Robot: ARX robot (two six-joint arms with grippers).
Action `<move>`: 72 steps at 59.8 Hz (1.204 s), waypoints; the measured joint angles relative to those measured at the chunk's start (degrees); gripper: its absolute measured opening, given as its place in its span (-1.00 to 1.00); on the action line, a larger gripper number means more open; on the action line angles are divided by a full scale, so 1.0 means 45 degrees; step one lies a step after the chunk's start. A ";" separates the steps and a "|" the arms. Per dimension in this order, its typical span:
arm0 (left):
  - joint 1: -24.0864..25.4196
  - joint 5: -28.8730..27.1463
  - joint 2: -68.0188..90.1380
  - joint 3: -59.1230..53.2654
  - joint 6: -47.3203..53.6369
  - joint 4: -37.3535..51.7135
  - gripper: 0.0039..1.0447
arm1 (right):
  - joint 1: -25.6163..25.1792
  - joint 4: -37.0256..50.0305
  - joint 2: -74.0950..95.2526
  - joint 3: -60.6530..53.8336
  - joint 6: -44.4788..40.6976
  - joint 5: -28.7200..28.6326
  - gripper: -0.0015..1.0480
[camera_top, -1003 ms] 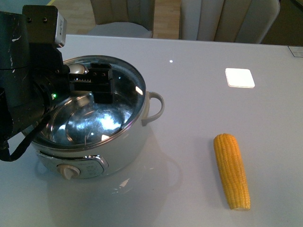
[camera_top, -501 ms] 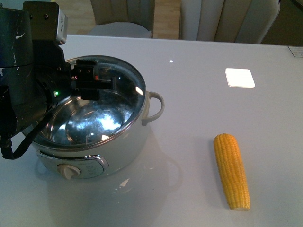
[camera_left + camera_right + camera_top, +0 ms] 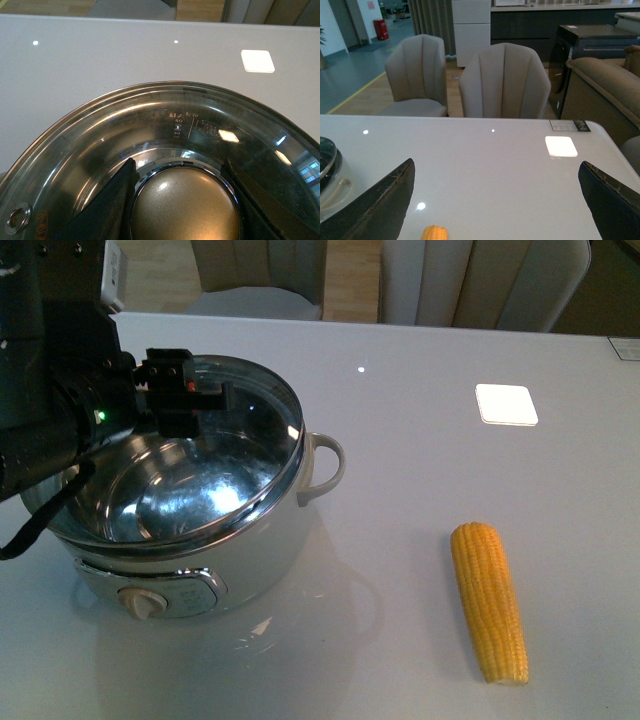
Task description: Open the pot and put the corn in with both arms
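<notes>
We hold the lid (image 3: 255, 425) by its knob (image 3: 185, 207), left gripper (image 3: 188, 400) clamped tight, glass tipped above the pot (image 3: 260, 540): lift level, swing clear. Right gripper (image 3: 495, 195) gapes wide, empty; corn (image 3: 489, 602) lies on the table (image 3: 420, 440), right of the pot. Lid print is too blurred to read

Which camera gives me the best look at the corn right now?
The front view: the whole corn lies on the white table, apart from the pot. The right wrist view catches only one end of it at the frame edge; the left wrist view shows none of it.
</notes>
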 joint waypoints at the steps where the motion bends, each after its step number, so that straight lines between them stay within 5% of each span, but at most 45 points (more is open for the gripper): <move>1: 0.0073 0.0005 -0.0126 0.0053 0.0019 -0.0073 -0.15 | 0.0000 0.0000 0.0000 0.0000 0.0000 0.0000 0.83; 24: 0.3138 0.1035 -0.2579 0.0918 0.0549 -0.0578 -0.15 | 0.0000 0.0000 0.0000 0.0000 0.0000 0.0005 0.83; 48: 0.9126 0.1933 -0.0092 0.0277 0.1710 0.2093 -0.15 | 0.0000 0.0000 0.0000 0.0000 0.0000 0.0000 0.83; 56: 1.0035 0.2195 0.1501 -0.0233 0.2050 0.3541 -0.15 | 0.0000 0.0000 0.0000 0.0000 0.0000 0.0000 0.83; 72: 1.0103 0.2856 0.4653 -0.0112 0.2098 0.5625 -0.15 | 0.0000 0.0000 0.0000 0.0000 0.0000 0.0000 0.83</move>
